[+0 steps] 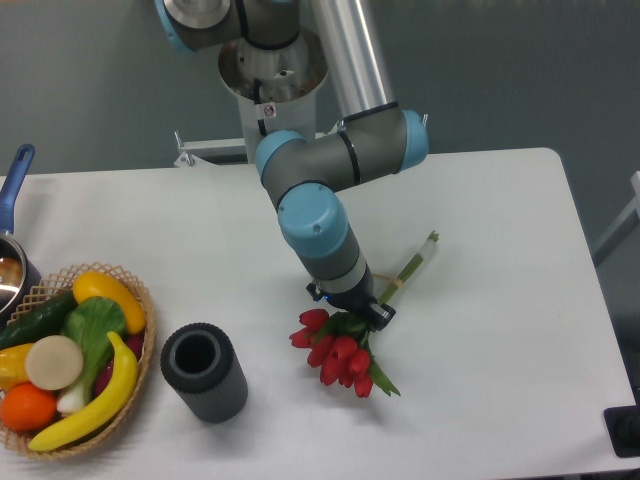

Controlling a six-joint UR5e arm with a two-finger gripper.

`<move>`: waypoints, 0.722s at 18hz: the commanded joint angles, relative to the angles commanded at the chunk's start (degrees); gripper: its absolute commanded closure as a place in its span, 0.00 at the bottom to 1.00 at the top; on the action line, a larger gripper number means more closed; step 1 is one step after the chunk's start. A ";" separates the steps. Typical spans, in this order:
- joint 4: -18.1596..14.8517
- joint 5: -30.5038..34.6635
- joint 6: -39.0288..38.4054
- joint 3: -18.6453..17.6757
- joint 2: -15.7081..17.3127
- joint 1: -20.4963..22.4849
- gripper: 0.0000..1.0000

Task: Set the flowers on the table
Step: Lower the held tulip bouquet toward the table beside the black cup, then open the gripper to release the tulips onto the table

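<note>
Closest to me at the front edge there's a dark ribbed cylinder (204, 372) standing upright with its open end up, and off to its left a wicker fruit basket (128, 395) with a banana (95, 400), an orange (27, 406) and some green veg piled in. Just right of the cylinder, a bit further in, are the flowers (340, 350): red tulip heads bunched low over the table (500, 230), pointing toward me and slightly left, green stems running up and away to the right.

The gripper (350, 308) sits right on top of the bunch, at the spot where the heads meet the stems, so the blooms stick out on the near side of it and the stems poke out the far side. It looks clamped on the stems, fingers visible above the leaves. Can't tell if the heads are actually touching the tabletop or hovering just above it.

Behind that the arm (310, 215) leans back to its base. Far left edge, a pot with a blue handle (14, 180).
</note>
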 joint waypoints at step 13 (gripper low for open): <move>0.09 0.00 0.52 0.09 2.80 0.17 0.00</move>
